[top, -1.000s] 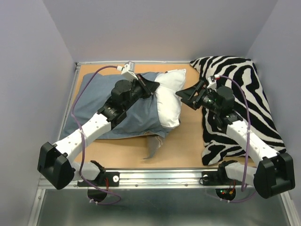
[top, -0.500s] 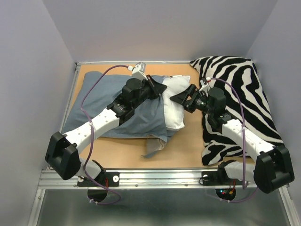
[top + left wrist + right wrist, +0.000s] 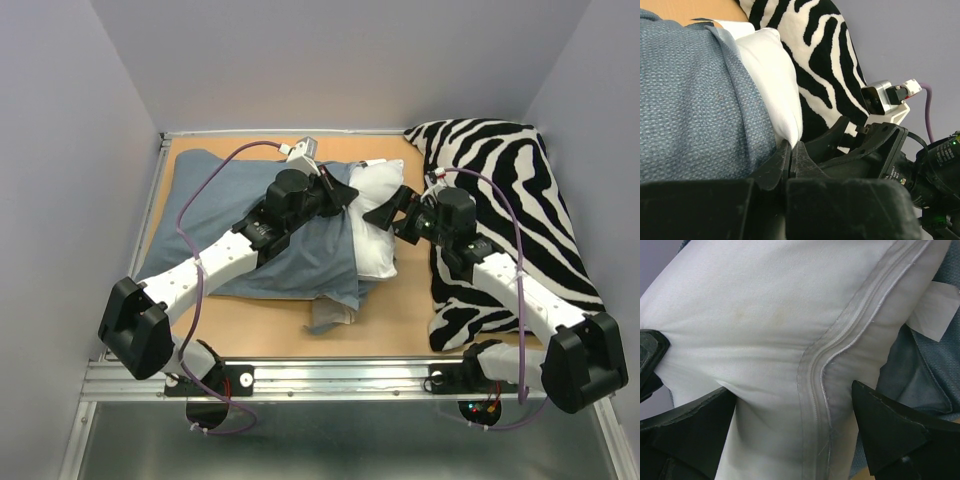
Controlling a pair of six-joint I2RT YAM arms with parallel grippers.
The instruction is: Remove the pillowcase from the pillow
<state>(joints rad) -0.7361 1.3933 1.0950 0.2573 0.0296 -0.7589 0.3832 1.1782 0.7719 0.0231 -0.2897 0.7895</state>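
The slate blue-grey pillowcase lies at the left of the table with the white pillow sticking out of its right end. My left gripper is shut, its tips at the pillowcase's open edge against the white pillow; white pillow cloth is pinched between them. In the left wrist view the shut gripper points at the pillow beside the pillowcase. My right gripper is open at the pillow's exposed end. In the right wrist view the gripper straddles the pillow's seamed end, fingers pressing it.
A black-and-white zebra-striped cushion lies along the right side under my right arm. Grey walls stand behind and on both sides. A loose fold of the pillowcase hangs toward the near edge. A metal rail runs along the front.
My left gripper has moved slightly right with the pillowcase's open edge. My right gripper has moved down a little at the pillow's end. The pillow and pillowcase have shifted slightly.
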